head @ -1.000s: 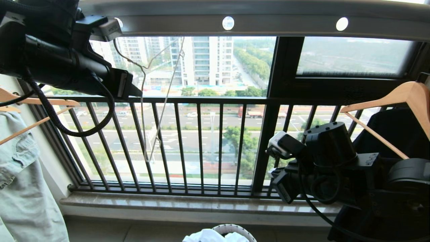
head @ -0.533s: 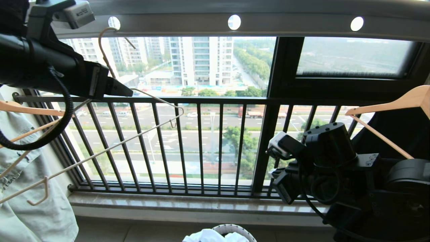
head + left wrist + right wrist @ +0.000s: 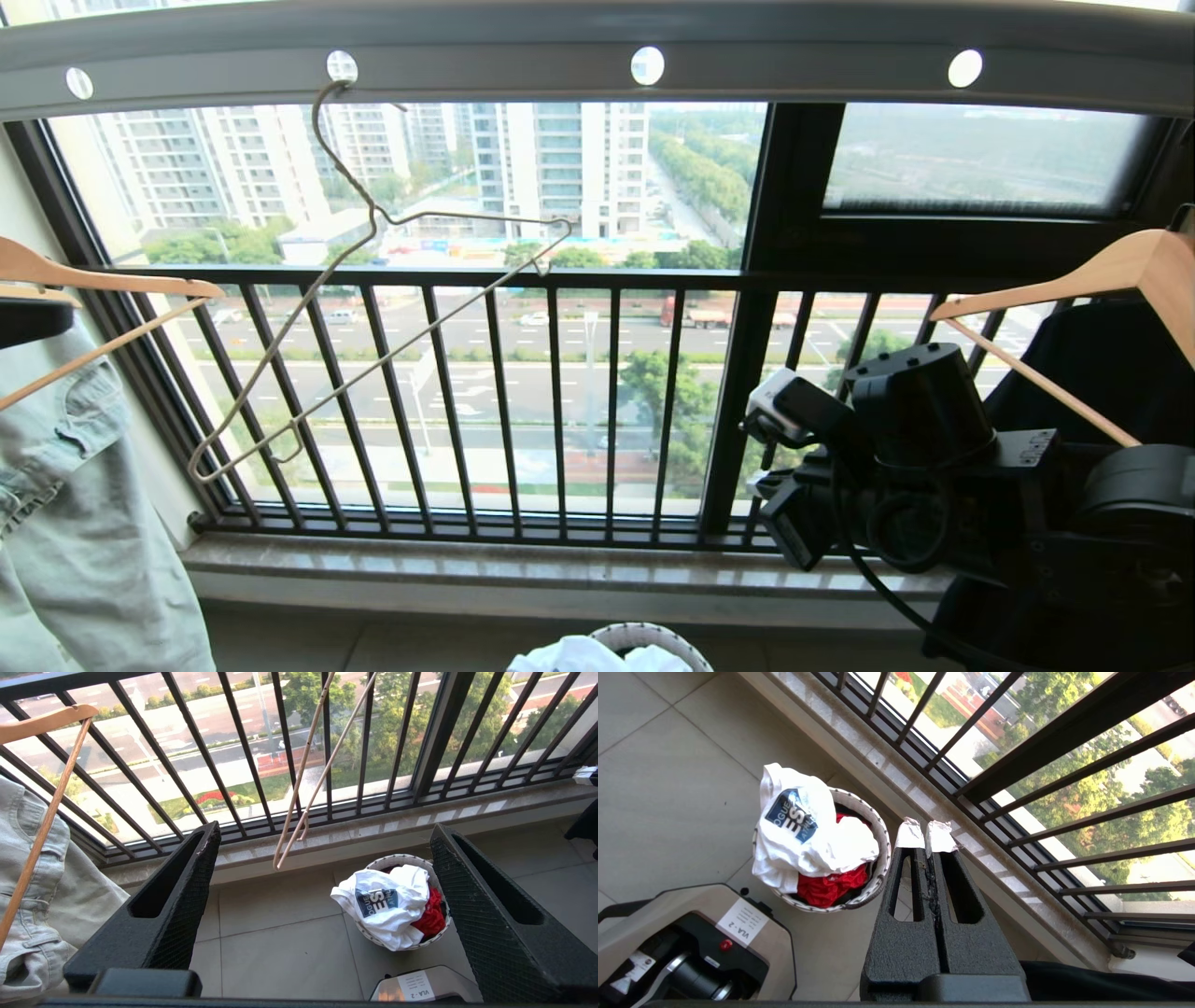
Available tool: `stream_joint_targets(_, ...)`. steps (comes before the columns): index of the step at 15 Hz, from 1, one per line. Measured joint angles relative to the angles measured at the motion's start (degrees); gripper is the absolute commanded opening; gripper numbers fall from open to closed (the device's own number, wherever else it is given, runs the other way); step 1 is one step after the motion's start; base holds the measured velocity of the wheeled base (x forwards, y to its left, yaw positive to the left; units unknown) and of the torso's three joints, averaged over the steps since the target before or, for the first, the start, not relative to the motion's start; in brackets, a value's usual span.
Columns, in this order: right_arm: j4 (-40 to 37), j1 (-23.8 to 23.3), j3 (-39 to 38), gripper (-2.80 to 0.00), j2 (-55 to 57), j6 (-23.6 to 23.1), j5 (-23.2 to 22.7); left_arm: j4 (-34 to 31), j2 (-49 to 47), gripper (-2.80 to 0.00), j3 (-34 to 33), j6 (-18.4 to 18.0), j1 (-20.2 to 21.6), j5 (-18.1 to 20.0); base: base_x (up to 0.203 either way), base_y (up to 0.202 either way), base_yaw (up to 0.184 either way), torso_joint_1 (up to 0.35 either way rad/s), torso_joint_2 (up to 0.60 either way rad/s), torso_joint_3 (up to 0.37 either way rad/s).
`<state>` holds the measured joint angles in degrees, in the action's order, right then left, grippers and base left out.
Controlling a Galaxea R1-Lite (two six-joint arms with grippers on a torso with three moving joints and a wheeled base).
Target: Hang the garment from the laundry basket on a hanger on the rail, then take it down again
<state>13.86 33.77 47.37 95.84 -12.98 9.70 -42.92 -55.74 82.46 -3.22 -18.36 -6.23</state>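
Note:
The cream wire hanger (image 3: 373,215) hangs by its hook from a hole in the grey rail (image 3: 794,65), tilted with one end low by the window bars; nothing is on it. Its low end (image 3: 276,864) also shows in the left wrist view. My left gripper (image 3: 324,828) is open and empty, drawn back from the hanger and out of the head view. The white garment (image 3: 387,900) with its blue print lies crumpled on top of the laundry basket (image 3: 397,858) on the floor. My right gripper (image 3: 924,833) is shut and empty, parked above and beside the basket (image 3: 878,858).
Wooden hangers flank the spot: one at the left (image 3: 103,280) with pale denim (image 3: 75,523), one at the right (image 3: 1102,271) with a black shirt (image 3: 1102,373). Black window bars (image 3: 560,401) and a stone sill (image 3: 560,560) stand behind. Red cloth (image 3: 432,917) lies under the garment.
My left gripper has opened and let go of the hanger, and the arm has drawn back out of the head view. The hanger now hangs from the rail on its own, swung to a tilt.

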Motion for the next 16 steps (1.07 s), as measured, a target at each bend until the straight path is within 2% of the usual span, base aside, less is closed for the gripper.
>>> stream_joint_targets(1, 0.0, 0.0, 0.0, -2.80, -0.1, 0.0, 0.0, -0.9, 3.3, 0.00, -1.8, 0.2, 0.0, 0.0, 0.000, 0.000, 0.000, 0.000, 0.00, 0.000)
stream_joint_targets(2, 0.0, 0.0, -0.1, -2.80, -0.2, -0.5, 0.0, -1.5, 6.8, -2.80, -4.1, 0.3, 0.0, -0.1, 0.000, 0.000, 0.000, 0.000, 0.00, 0.000)
stream_joint_targets(5, 0.0, 0.0, -0.8, -2.80, -0.4, -1.6, 0.0, -2.0, 15.7, -2.80, -10.1, 0.4, 0.4, 0.0, 0.000, 0.000, 0.000, 0.000, 0.00, 0.000)
stream_joint_targets(8, 0.9, 0.5, -2.5, -2.80, -1.6, -2.1, 0.1, -2.0, 21.5, -2.80, -13.0, 0.3, 1.6, -0.1, 0.000, 0.000, 0.000, 0.000, 0.00, 0.000)
stream_joint_targets(10, 1.7, 0.7, -3.8, -2.80, -4.5, -2.0, 0.3, -1.7, 25.1, -2.80, -14.6, -0.1, 3.8, -0.2, 0.000, 0.000, 0.000, 0.000, 0.00, 0.000)
stream_joint_targets(13, 2.0, 0.6, -5.2, -2.80, -11.9, -1.9, 1.7, -1.5, 29.3, -2.80, -15.8, 2.5, 6.0, 0.0, 0.000, 0.000, 0.000, 0.000, 0.00, 0.000)
stream_joint_targets(16, 1.2, -0.6, -6.1, -2.80, -21.6, -2.0, 5.0, -1.1, 31.9, -2.80, -18.1, 4.3, 7.0, 0.1, 0.000, 0.000, 0.000, 0.000, 0.00, 0.000)
